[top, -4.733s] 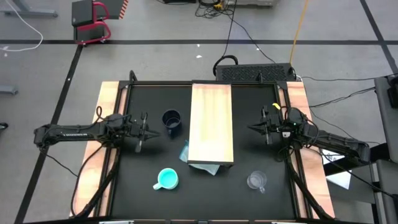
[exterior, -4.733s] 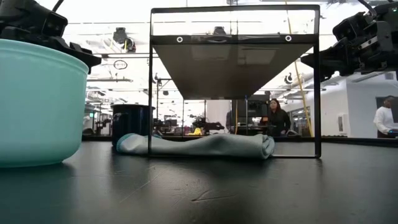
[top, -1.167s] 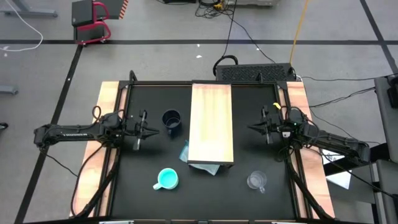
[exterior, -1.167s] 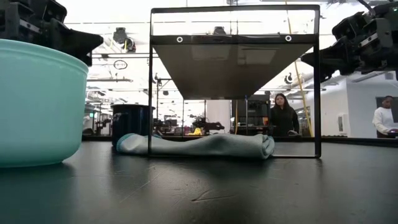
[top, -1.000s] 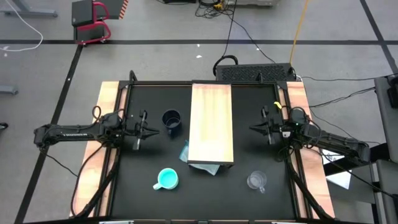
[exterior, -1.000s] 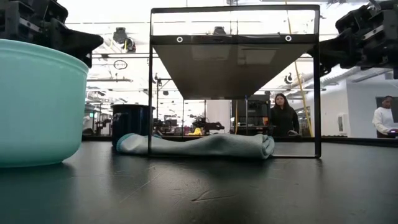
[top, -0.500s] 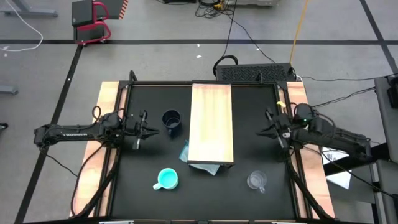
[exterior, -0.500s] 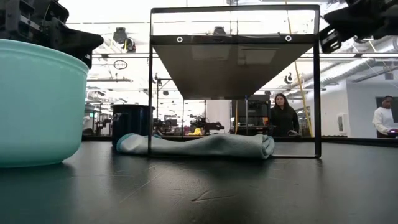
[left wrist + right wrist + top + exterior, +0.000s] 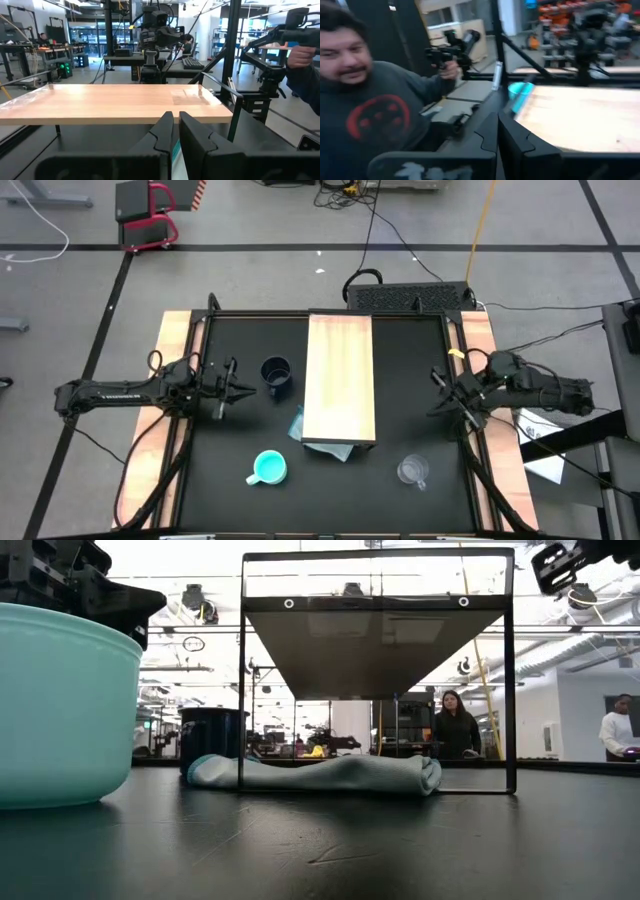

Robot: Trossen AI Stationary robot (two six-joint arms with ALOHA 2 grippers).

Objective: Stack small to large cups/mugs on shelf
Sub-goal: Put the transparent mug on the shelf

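Overhead arrangement with the stacking not yet begun. The shelf point(image 9: 340, 380), a long light-wood plank raised on a dark frame over the middle of the desk point(image 9: 240, 435), carries nothing; its top is bare in the high view and in the left wrist view alike. All three mugs stand on the desk, each apart from the others: the dark navy mug point(image 9: 277, 374) just left of the shelf toward the far side, the turquoise mug point(image 9: 268, 468) near-left of the shelf's near end, and the clear glass mug point(image 9: 413, 470) near-right of it. A folded pale-blue cloth point(image 9: 300, 424) lies under the shelf's near end, its edge showing at the left and near sides. The left hand point(image 9: 248, 391) is held above the desk left of the navy mug, fingers pressed almost together with nothing between them. The right hand point(image 9: 434, 394) is held over the right edge of the desk, well right of the shelf and far of the glass mug, fingers clenched on nothing. No mug is gripped, lifted or nested, so the whole task remains: by judgement, each mug has still to be picked up, brought onto the shelf and stacked in order of size.
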